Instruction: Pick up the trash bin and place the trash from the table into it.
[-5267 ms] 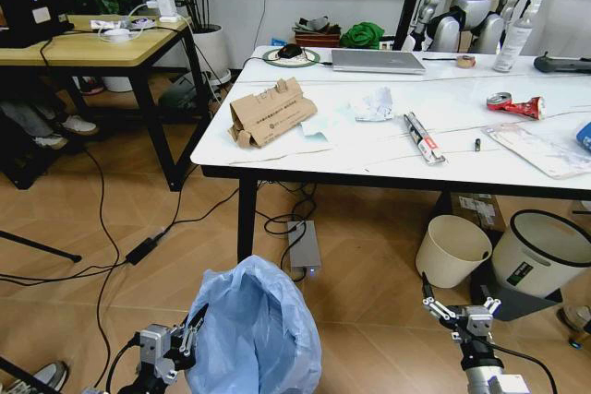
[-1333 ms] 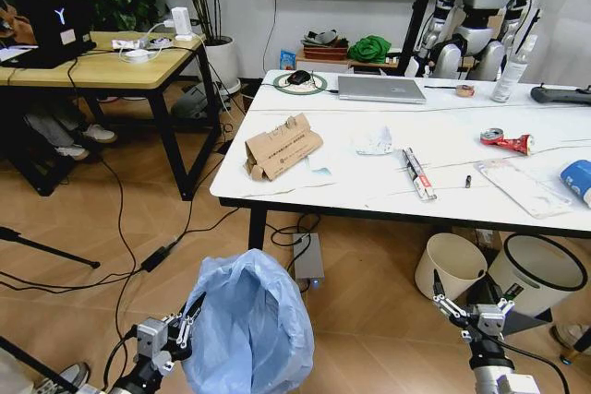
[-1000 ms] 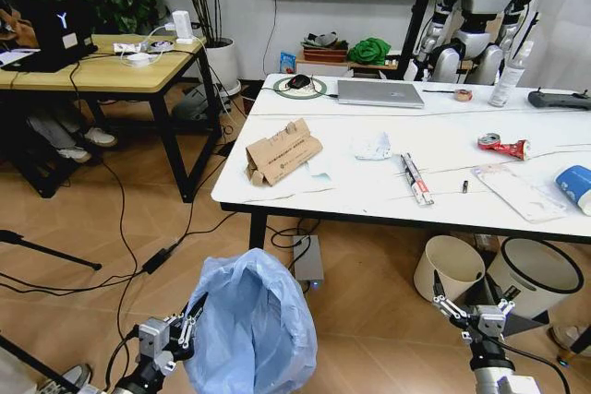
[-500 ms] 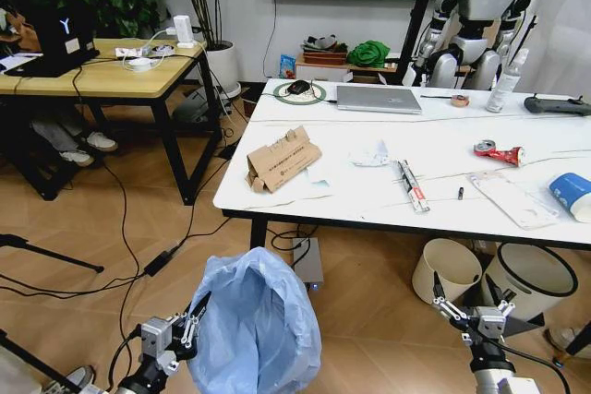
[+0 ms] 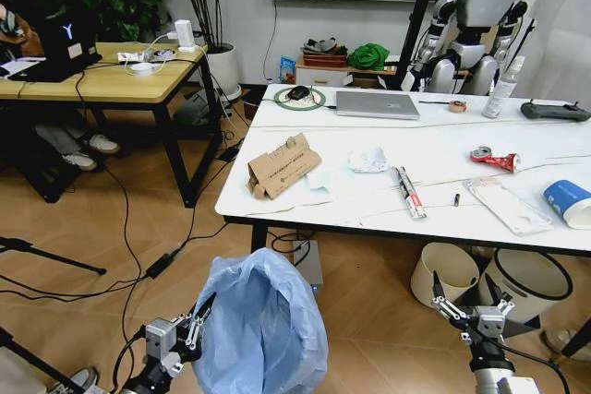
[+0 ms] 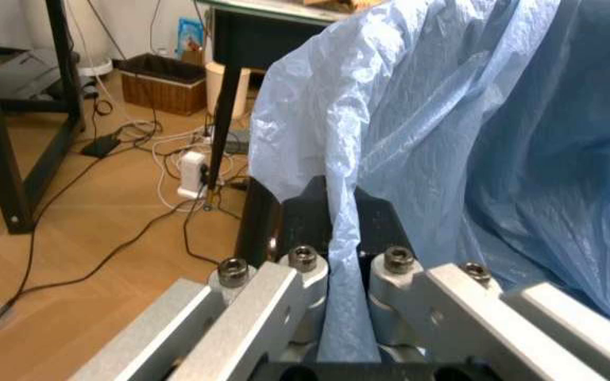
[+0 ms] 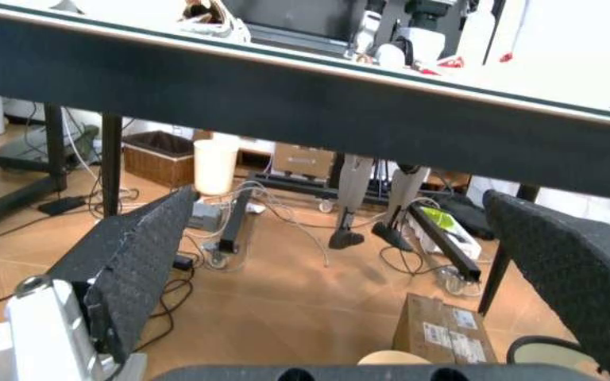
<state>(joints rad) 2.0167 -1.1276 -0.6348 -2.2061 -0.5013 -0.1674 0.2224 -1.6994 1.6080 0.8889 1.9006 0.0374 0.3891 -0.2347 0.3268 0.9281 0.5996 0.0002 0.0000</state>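
Left end effector [image 5: 181, 339]: low at near left, above the floor; fingers [image 6: 303, 274] pressed together on a fold of the light-blue liner of the trash bin [image 5: 260, 329].
Trash bin: held up beside the left end effector, short of the near edge of the table [image 5: 305, 209]; bag billows over the rim and the mouth faces up.
Right end effector [image 5: 471, 313]: low at near right, below table height; pads spread apart with nothing between them. Idle.
Trash, all on the table: torn cardboard [image 5: 283, 165] at the left end; crumpled white paper [image 5: 368, 160] right of it; a long printed wrapper [image 5: 407, 192] nearer the front edge; crushed red can [image 5: 492, 158] farther right; flat plastic packaging [image 5: 507, 205]; blue paper cup [image 5: 569, 202] on its side at the far right.
Not trash: silver laptop [image 5: 376, 104] at the far edge.
Step in hand (judged): bin is picked up; nothing visible inside it yet, so loading has not begun.
Next move calls for (judged): bin mouth close under the table edge, near the cardboard, and the free right end effector raised to table height to take pieces one by one.
Risk: the grip is on thin liner, which could slip or tear.
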